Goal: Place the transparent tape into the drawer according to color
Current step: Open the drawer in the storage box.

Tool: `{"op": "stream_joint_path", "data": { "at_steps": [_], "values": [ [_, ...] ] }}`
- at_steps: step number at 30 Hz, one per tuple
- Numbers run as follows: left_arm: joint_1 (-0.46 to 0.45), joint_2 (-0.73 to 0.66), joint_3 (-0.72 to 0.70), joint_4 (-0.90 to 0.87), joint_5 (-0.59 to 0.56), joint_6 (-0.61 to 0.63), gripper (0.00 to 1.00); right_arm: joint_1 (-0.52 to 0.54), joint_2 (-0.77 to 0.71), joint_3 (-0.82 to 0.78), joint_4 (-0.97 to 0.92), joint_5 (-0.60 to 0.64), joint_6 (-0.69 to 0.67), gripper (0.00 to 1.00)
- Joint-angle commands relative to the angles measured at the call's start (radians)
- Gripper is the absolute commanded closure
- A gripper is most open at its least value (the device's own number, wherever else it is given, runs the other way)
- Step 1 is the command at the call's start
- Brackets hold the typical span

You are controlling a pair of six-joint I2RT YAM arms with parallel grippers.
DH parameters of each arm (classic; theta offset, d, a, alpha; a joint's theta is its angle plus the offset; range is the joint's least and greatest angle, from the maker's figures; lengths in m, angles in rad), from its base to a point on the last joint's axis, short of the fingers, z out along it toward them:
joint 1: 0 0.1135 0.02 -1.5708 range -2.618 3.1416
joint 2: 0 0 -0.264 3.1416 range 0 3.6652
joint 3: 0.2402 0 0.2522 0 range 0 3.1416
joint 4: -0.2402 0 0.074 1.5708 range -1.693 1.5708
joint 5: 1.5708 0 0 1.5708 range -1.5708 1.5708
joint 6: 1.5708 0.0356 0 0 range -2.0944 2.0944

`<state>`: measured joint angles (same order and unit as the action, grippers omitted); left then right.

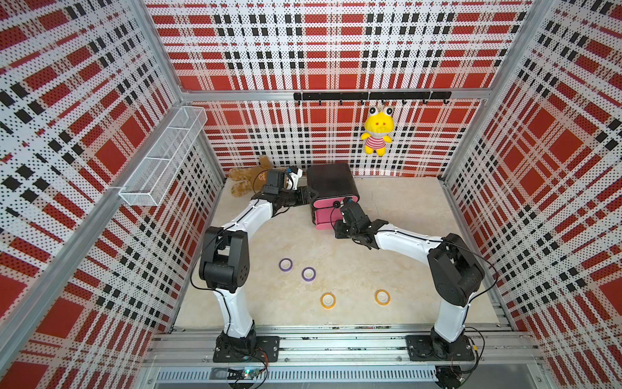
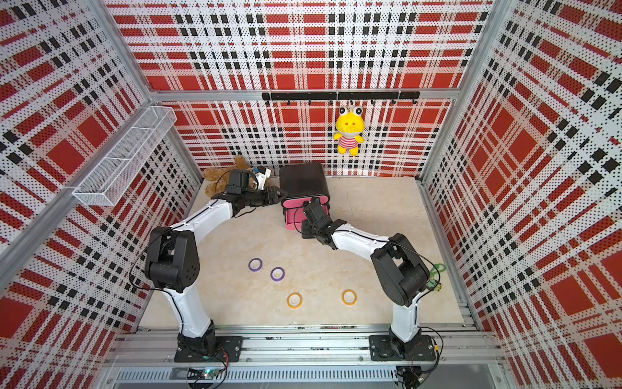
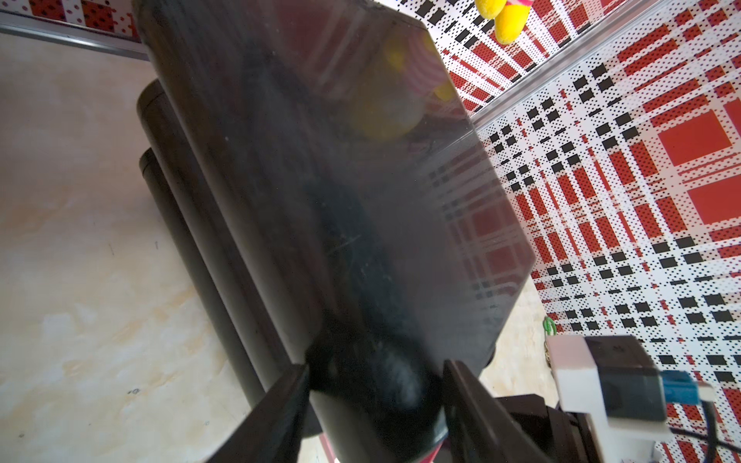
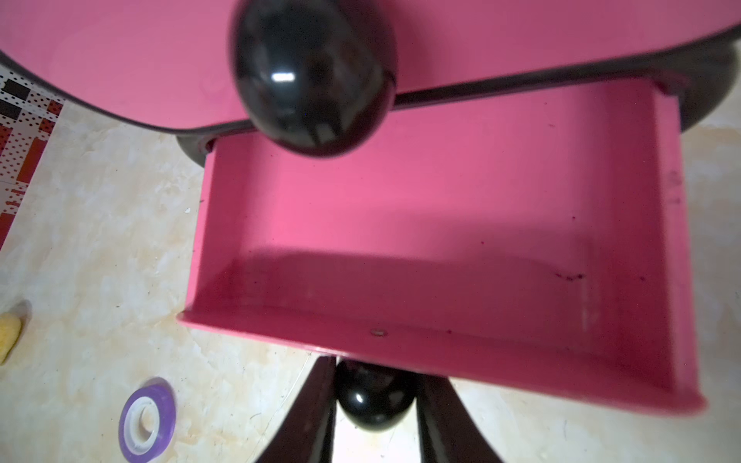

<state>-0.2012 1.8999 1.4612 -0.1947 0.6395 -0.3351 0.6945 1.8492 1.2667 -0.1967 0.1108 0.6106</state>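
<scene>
Plaid walls, marble bench [image 1: 404, 215]; left pincer [image 3: 377, 368] clamps chest [image 1: 330, 182], right pincer [image 4: 375, 377] clamps drawer knob [image 4: 373, 405]. The tape rings [image 1: 285, 264] are probably light and stiff; pinch across the rim.

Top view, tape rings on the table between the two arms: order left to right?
In a top view: purple tape ring → second purple tape ring → orange tape ring → second orange tape ring.
</scene>
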Motion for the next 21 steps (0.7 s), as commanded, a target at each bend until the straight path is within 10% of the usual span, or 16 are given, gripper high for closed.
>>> {"op": "stream_joint_path", "data": {
  "at_steps": [1, 21],
  "values": [
    [-0.010, 0.025, -0.013, -0.057, 0.022, 0.008, 0.40, 0.012, -0.043, -0.019, -0.034, 0.022, 0.020, 0.77],
    [-0.015, 0.023, -0.019, -0.054, 0.022, 0.006, 0.39, 0.011, -0.053, -0.020, -0.030, 0.039, 0.019, 0.33]
  ]
}}
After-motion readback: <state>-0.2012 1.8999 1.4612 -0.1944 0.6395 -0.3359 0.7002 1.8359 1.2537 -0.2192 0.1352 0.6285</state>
